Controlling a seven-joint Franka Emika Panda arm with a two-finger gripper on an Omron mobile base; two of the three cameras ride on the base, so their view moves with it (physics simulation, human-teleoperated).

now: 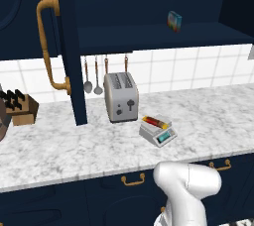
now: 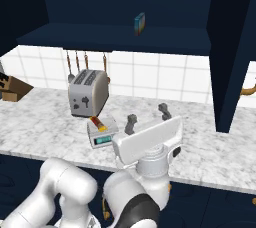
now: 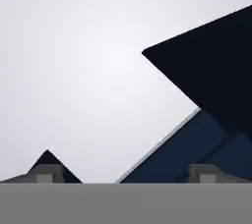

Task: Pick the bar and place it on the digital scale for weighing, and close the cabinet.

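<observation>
— What do we have inside the cabinet?

— Both doors stand open, and on its shelf we see one small upright blue box, alone, toward the right in the left base view.

— And the bar?

— It lies flat on top of the scale, which sits on the marble desk just in front of the toaster. In the right base view the bar runs diagonally across the scale, its long axis going from the back corner near the toaster toward the front, the red end farther back and the yellow end nearer us.

— Where is the tool relative to it?

— To the right of the scale in the right base view, raised above the desk and not touching the bar. Its two grey fingers point up and stand well apart, so we read it as open and empty. How high it is above the desk we can't quite judge.

— Anything else on the desk?

— A knife block at the far left, and utensils hanging on the tiled wall behind the toaster.
</observation>
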